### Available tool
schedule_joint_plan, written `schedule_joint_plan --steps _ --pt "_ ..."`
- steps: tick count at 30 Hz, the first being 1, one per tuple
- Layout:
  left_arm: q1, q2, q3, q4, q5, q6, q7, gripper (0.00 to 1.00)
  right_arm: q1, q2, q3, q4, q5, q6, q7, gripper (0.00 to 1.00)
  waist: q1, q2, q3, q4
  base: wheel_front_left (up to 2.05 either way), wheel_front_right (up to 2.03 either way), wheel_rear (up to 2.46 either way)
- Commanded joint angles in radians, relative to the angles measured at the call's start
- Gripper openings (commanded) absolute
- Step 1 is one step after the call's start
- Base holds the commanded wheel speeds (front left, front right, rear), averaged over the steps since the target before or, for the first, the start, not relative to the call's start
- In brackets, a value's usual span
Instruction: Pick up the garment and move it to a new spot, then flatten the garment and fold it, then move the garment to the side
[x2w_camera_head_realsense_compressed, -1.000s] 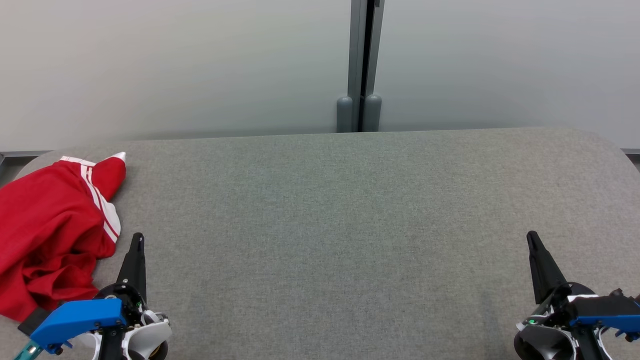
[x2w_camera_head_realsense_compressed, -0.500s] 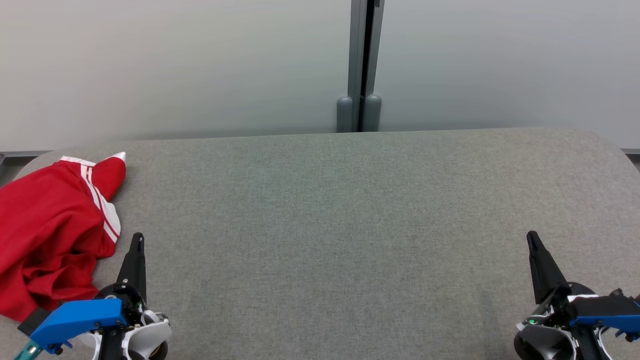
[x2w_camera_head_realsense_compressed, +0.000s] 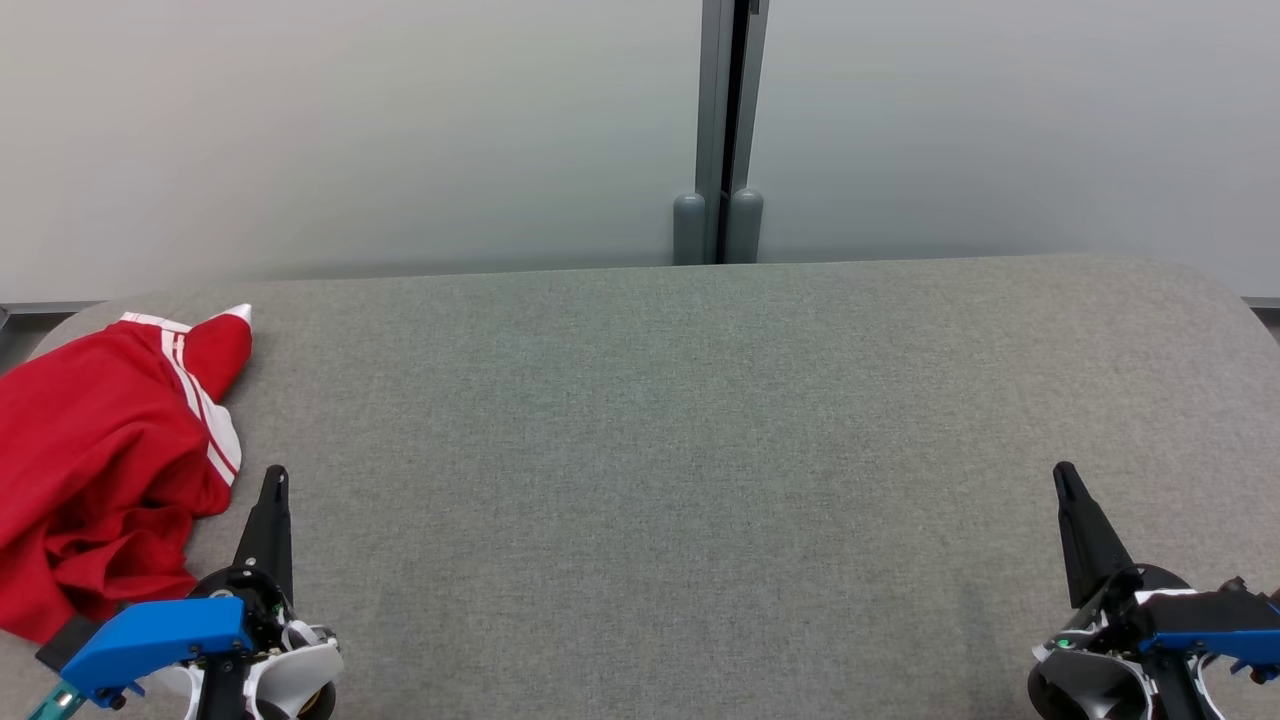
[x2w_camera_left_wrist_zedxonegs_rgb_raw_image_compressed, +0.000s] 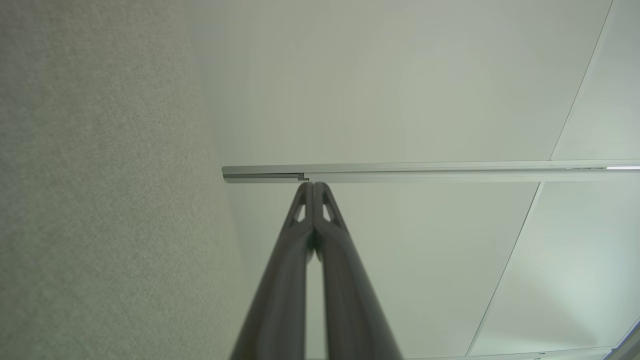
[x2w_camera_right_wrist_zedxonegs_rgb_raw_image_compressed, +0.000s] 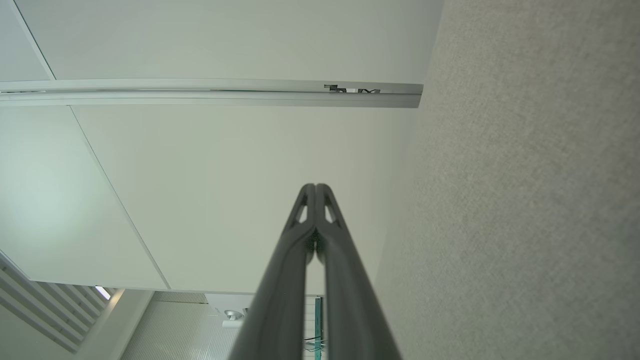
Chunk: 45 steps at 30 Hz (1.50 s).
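A crumpled red garment (x2w_camera_head_realsense_compressed: 100, 460) with white stripes lies at the far left of the grey felt table (x2w_camera_head_realsense_compressed: 700, 450), partly cut off by the head view's left edge. My left gripper (x2w_camera_head_realsense_compressed: 274, 478) is shut and empty, its tip just right of the garment's lower edge and apart from it. At the lower right my right gripper (x2w_camera_head_realsense_compressed: 1064, 474) is shut too, holding nothing, far from the garment. In the left wrist view the left gripper (x2w_camera_left_wrist_zedxonegs_rgb_raw_image_compressed: 314, 186) has both fingers pressed together. The right wrist view shows the right gripper (x2w_camera_right_wrist_zedxonegs_rgb_raw_image_compressed: 315, 187) the same way.
A pale wall stands behind the table, with a grey vertical post (x2w_camera_head_realsense_compressed: 722, 130) at its middle. The table's far corners are rounded. The broad grey felt surface stretches between the two grippers.
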Motion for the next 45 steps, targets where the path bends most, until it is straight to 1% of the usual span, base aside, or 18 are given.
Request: schedule_joint_plan --steps 1,6,7,11,16,21,23,24,29,30,32,45 --pt "-0.009 -0.002 0.001 -0.003 0.002 -0.009 0.002 0.0 -0.013 0.001 -0.002 0.001 -0.003 0.003 0.003 0.0 0.0 0.0 0.0 0.0 0.0 0.0 0.0" --pt "-0.009 -0.002 0.001 -0.003 0.002 -0.009 0.002 0.0 -0.013 0.001 -0.002 0.001 -0.003 0.003 0.003 0.0 0.0 0.0 0.0 0.0 0.0 0.0 0.0" --pt "0.0 0.0 0.0 0.0 0.0 0.0 0.0 1.0 0.0 0.0 0.0 0.0 0.0 0.0 0.0 1.0 0.0 0.0 0.0 0.0 0.0 0.0 0.0" --pt "0.023 -0.003 -0.002 0.025 0.002 0.002 -0.005 1.0 0.019 0.005 0.003 0.021 -0.002 -0.003 -0.002 1.0 0.0 0.0 0.0 0.0 0.0 0.0 0.0" --pt "0.021 -0.002 -0.008 0.026 0.037 0.002 -0.026 1.0 0.02 -0.004 0.015 0.011 -0.025 -0.002 -0.022 1.0 0.0 0.0 0.001 0.0 0.0 0.0 0.0" --pt "0.018 -0.002 -0.01 0.023 0.151 0.001 -0.056 1.0 0.017 -0.025 0.036 0.013 -0.11 -0.002 -0.056 1.0 0.0 0.0 0.002 0.001 0.0 0.0 0.0" --pt "0.018 -0.002 -0.011 0.023 0.17 0.001 -0.061 1.0 0.016 -0.026 0.037 0.012 -0.129 -0.002 -0.061 1.0 0.0 0.0 0.003 0.001 0.0 0.0 0.0" --pt "0.018 -0.002 -0.013 0.022 0.21 0.001 -0.07 1.0 0.016 -0.027 0.039 0.009 -0.169 -0.002 -0.07 1.0 0.0 0.0 0.003 0.001 0.0 0.0 0.0" --pt "0.023 -0.002 -0.019 0.022 0.315 0.006 -0.092 1.0 0.017 -0.034 0.053 0.006 -0.272 -0.001 -0.093 1.0 0.0 0.0 0.002 0.001 0.0 0.0 0.0" --pt "0.023 -0.002 -0.019 0.022 0.315 0.006 -0.092 1.0 0.017 -0.034 0.053 0.006 -0.272 -0.001 -0.093 1.0 0.0 0.0 0.002 0.001 0.0 0.0 0.0" --pt "0.026 -0.002 -0.025 0.021 0.357 0.009 -0.101 1.0 0.019 -0.035 0.056 0.005 -0.318 -0.001 -0.101 1.0 0.0 0.0 0.002 0.002 0.0 0.0 0.0" --pt "0.045 -0.001 -0.058 0.018 0.602 0.046 -0.153 1.0 0.034 -0.028 0.075 0.023 -0.556 0.0 -0.153 1.0 0.0 0.0 0.001 0.006 0.0 0.0 0.0"
